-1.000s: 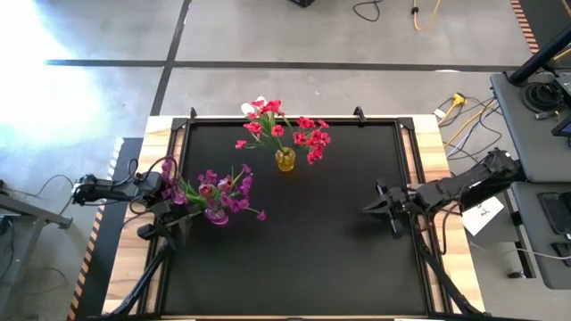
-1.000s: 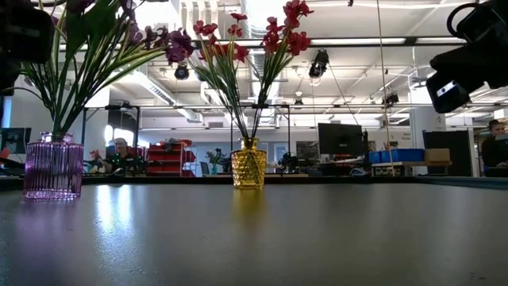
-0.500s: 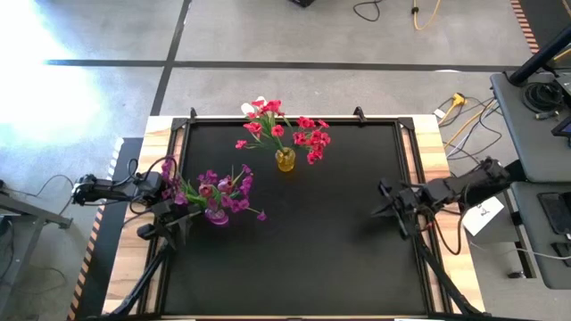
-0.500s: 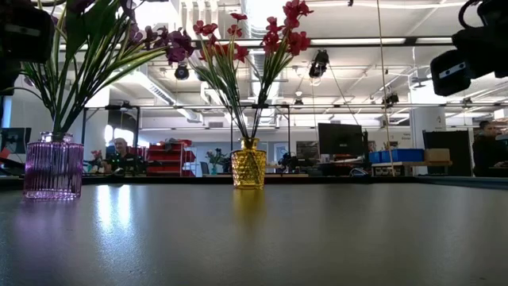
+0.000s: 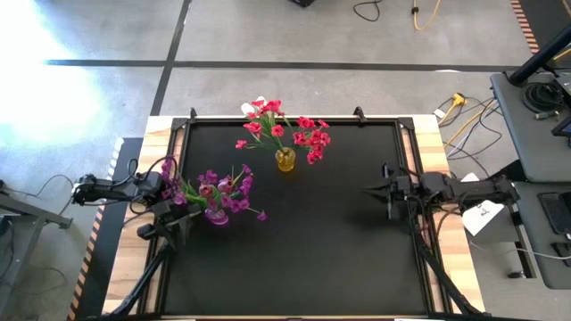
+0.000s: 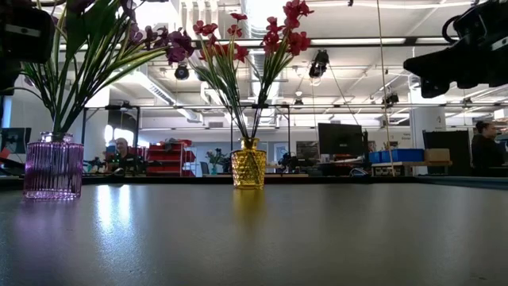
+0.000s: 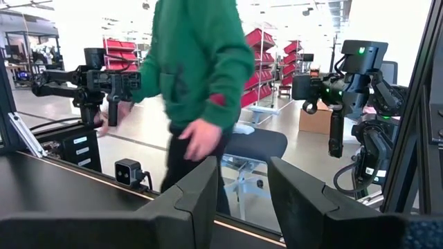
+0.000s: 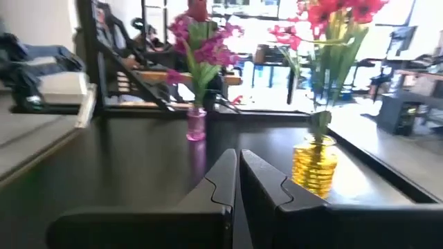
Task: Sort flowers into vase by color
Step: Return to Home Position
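My R gripper [image 5: 373, 190], fingers pressed together, hangs at table [image 5: 312, 259] R edge, L gripper [image 7: 242, 169] fingers a bit apart by L edge; red-pink flowers [image 5: 294, 134] in yellow vase [image 5: 285, 161], purple flowers [image 5: 225, 187] in purple vase [image 5: 216, 217].

Smooth black table top [image 5: 294, 259] with a dull, faintly mirroring sheen, bordered by pale bare wood [image 5: 428, 147]. Ribbed translucent glass in the purple vase [image 6: 53, 167], faceted glossy glass in the yellow vase [image 6: 249, 168], with soft cloth-like petals on the flowers [image 5: 285, 132] and smooth, plastic-looking green stems [image 6: 67, 95]. Matt dark plastic, smooth and hard-edged, on the right gripper [image 8: 237, 153].
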Robot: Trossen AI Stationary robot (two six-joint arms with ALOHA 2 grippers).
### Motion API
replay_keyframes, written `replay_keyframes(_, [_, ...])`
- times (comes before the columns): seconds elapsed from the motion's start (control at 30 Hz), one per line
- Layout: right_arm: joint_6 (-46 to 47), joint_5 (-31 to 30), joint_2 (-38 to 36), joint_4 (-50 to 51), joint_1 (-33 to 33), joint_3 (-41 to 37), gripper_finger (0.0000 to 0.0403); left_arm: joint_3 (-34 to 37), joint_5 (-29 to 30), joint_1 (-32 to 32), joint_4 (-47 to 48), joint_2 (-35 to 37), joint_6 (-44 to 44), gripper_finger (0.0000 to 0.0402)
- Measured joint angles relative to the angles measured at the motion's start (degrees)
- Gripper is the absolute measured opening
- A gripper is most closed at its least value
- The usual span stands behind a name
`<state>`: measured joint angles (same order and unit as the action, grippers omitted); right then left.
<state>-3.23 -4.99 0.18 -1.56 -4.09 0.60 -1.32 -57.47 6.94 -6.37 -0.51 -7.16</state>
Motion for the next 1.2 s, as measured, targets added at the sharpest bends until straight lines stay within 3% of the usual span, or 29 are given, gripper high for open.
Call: replay_keyframes(1.2, [-0.4, 0.5, 1.5, -0.4, 2.0, 0.0, 0.0013, 0.0, 0.0, 0.0, 0.0, 0.0, 0.0, 0.0114])
